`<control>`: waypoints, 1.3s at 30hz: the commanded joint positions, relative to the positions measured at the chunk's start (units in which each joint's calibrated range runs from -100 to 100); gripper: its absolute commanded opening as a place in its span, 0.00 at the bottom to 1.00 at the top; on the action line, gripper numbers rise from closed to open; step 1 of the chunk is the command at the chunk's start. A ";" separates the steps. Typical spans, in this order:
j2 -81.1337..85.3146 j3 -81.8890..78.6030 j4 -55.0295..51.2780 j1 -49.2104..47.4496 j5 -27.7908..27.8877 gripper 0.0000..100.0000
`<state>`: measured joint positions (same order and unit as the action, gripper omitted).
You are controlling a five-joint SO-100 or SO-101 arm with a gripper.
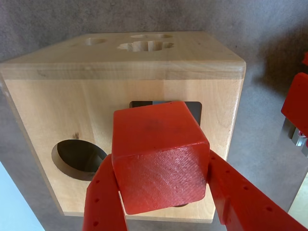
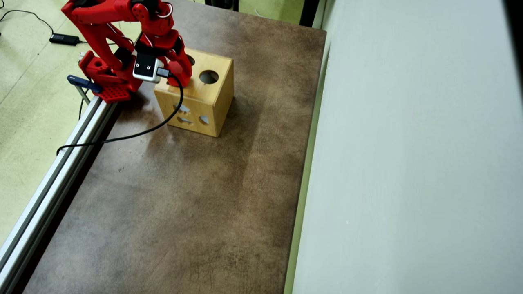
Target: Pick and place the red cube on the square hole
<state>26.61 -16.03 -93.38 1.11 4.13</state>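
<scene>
In the wrist view my red gripper is shut on the red cube, one finger on each side. The cube hangs just above the wooden shape-sorter box and covers most of the dark square hole, whose top edge shows behind it. A round hole lies to the left of the cube. In the overhead view the gripper is over the top face of the box, left of a round hole; the cube and square hole are hidden by the arm.
The box stands on a brown table near the arm's base. An aluminium rail runs along the table's left edge. A black cable loops beside the box. A grey wall bounds the right side.
</scene>
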 commanded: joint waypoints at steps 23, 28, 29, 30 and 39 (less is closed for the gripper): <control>0.44 -2.13 -0.18 -2.45 -0.15 0.02; 0.95 -3.02 -0.27 -2.38 -0.10 0.02; 1.03 -3.02 -0.35 -2.38 -0.10 0.02; 1.03 -3.02 -0.35 -2.38 -0.10 0.02; 2.56 -2.13 -2.52 -2.15 -0.10 0.02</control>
<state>27.88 -18.56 -95.00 -1.40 4.08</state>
